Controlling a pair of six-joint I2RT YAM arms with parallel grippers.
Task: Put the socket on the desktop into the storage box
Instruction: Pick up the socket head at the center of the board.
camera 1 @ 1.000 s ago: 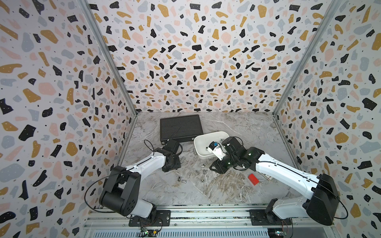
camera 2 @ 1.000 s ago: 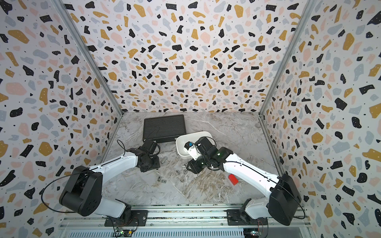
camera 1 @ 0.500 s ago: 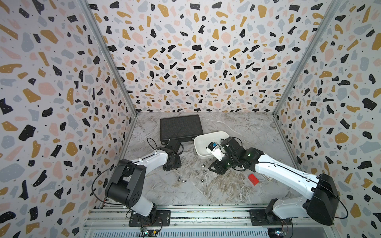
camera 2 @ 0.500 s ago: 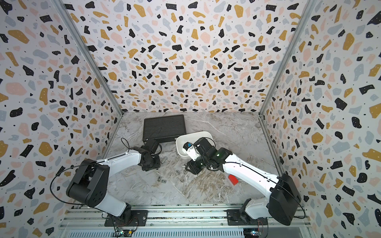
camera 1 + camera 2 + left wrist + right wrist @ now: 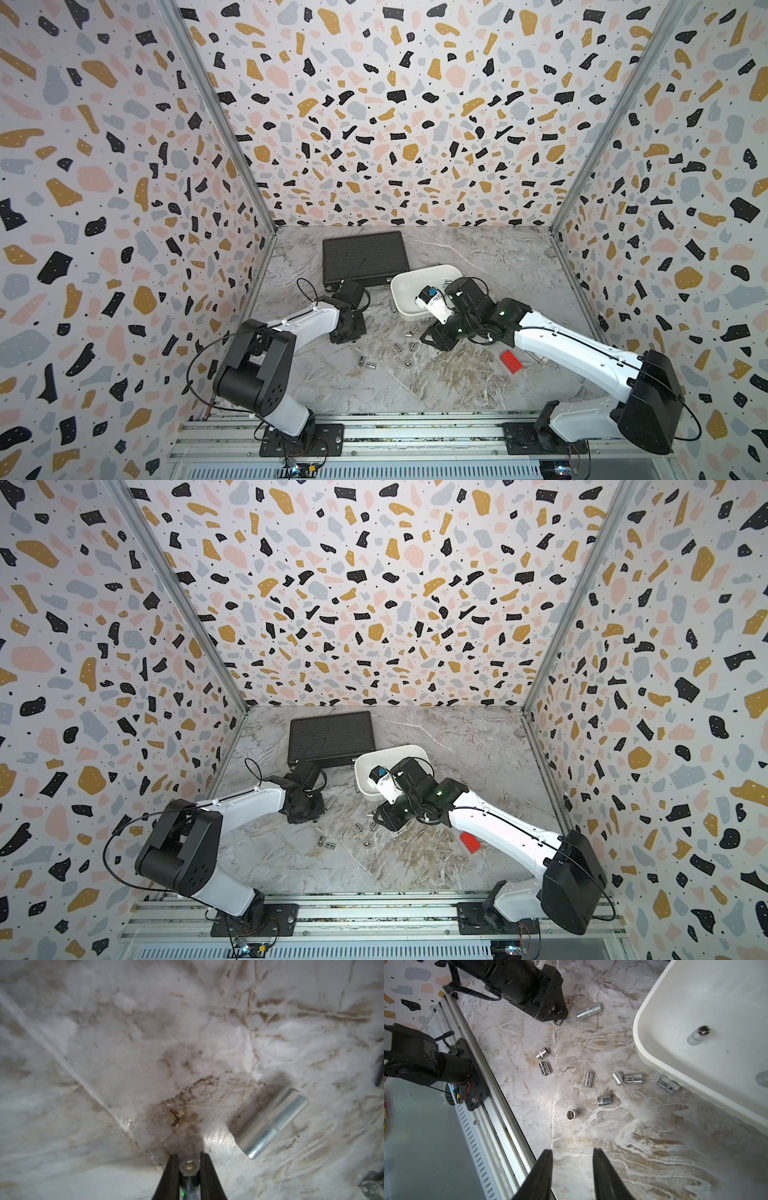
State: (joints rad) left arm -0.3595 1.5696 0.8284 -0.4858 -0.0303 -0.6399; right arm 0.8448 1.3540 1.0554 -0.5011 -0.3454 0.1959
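Observation:
Several small chrome sockets (image 5: 587,1079) lie scattered on the marble desktop (image 5: 469,386) between the two arms. My left gripper (image 5: 189,1157) is down at the desktop and shut on one small socket (image 5: 189,1166), seen end-on between the black fingers; in both top views it sits left of the scatter (image 5: 353,334) (image 5: 309,814). A longer socket (image 5: 270,1124) lies beside it, untouched. The white storage box (image 5: 424,272) stands behind, with a socket (image 5: 697,1034) inside. My right gripper (image 5: 572,1150) hangs open and empty over bare marble, just in front of the box (image 5: 645,1022).
A black ribbed case (image 5: 365,257) lies at the back, touching the box's left side. A small red block (image 5: 510,361) lies under the right arm. One socket (image 5: 667,1084) rests against the box's front wall. The aluminium rail (image 5: 483,1076) runs along the front edge.
The left gripper's jaws have shut on the small socket, and the left arm's shoulder has swung round. The right arm has barely moved.

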